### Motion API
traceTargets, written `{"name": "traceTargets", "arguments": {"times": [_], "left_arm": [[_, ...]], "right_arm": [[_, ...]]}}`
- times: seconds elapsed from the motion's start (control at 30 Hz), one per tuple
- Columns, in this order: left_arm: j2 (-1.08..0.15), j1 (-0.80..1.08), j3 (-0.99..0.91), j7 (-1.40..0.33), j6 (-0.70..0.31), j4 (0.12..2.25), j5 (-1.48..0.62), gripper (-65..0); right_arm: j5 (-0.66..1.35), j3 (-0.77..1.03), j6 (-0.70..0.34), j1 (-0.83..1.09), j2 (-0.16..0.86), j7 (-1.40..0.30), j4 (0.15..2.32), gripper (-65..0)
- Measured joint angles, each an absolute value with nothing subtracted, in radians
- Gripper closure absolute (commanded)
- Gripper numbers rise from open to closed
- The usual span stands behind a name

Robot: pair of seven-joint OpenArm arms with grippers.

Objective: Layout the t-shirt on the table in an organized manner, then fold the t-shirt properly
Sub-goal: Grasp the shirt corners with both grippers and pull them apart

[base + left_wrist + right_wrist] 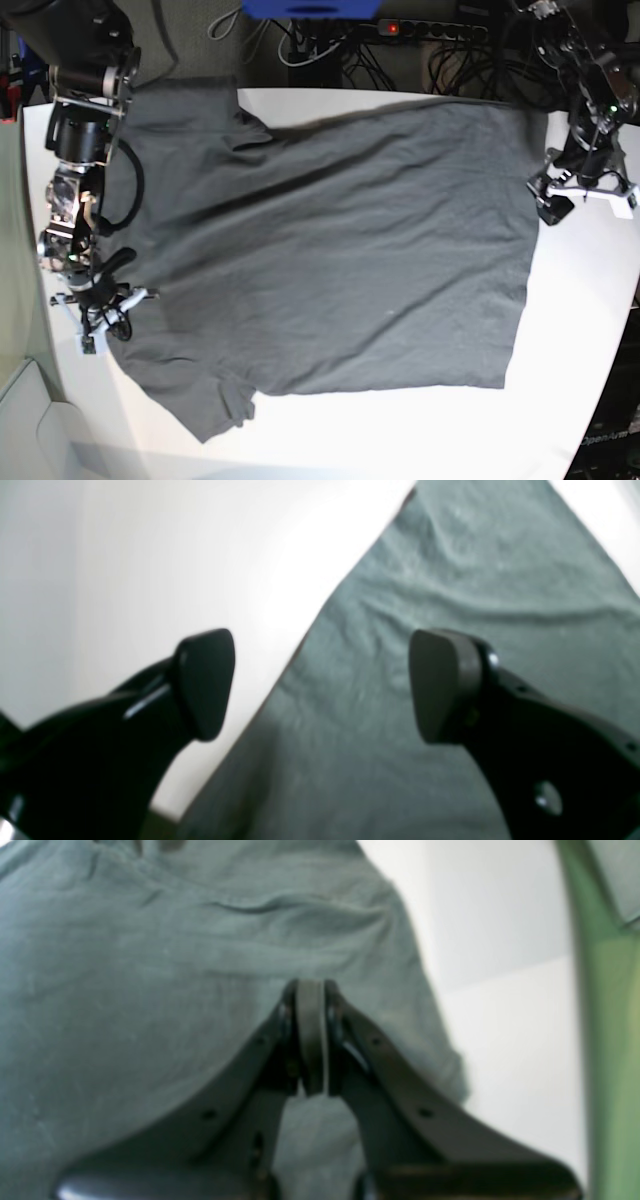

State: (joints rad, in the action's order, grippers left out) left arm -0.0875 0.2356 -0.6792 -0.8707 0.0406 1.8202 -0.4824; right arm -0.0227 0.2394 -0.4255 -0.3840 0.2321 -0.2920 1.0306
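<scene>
A dark grey shirt (340,250) is seen spread flat, faintly creased, across the white table (580,330); the left gripper (320,685) is spread, the right gripper (310,1035) pressed together

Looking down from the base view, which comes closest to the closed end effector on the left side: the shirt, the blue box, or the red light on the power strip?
From the right end effector:
1. t-shirt, right beside it.
2. blue box, top centre.
3. red light, top, farther right.

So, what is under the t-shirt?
Under the t-shirt lies the white table, bare around the hem and near corners. The covered part of the table cannot be seen, so anything beneath the cloth stays unknown.
</scene>
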Motion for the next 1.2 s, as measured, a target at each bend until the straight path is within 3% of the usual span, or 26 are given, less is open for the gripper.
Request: {"name": "traceTargets", "arguments": {"times": [0.13,0.33,0.57,0.7,0.9,1.13,1.2], "left_arm": [[-0.044,0.278,-0.683,-0.863,0.041,1.855,-0.477,-53.4],[0.002,0.339,-0.7,-0.865,0.044,1.904,-0.477,-53.5],[0.015,0.442,-0.696,-0.864,0.04,1.96,-0.58,-53.5],[-0.001,0.497,-0.696,-0.862,0.038,1.96,-0.646,-53.5],[0.013,0.547,-0.7,-0.861,-0.12,1.963,-0.657,-53.5],[0.072,0.583,-0.701,-0.862,-0.248,1.958,-0.565,-53.8],[0.094,0.582,-0.699,-0.865,-0.289,1.958,-0.54,-57.8]], "right_arm": [[-0.023,0.24,-0.426,-0.324,0.235,-0.355,1.145,0.0],[-0.025,0.245,-0.508,-0.194,0.239,-0.413,1.313,-1.1],[-0.027,0.321,-0.536,-0.035,0.234,-0.49,1.563,-18.1],[-0.021,0.351,-0.551,0.05,0.229,-0.488,1.658,-24.4],[-0.022,0.464,-0.701,0.144,0.141,-0.498,1.76,-25.6],[-0.024,0.508,-0.702,0.263,0.076,-0.501,1.844,-25.6],[-0.025,0.509,-0.703,0.279,0.075,-0.496,1.846,-25.6]]}}
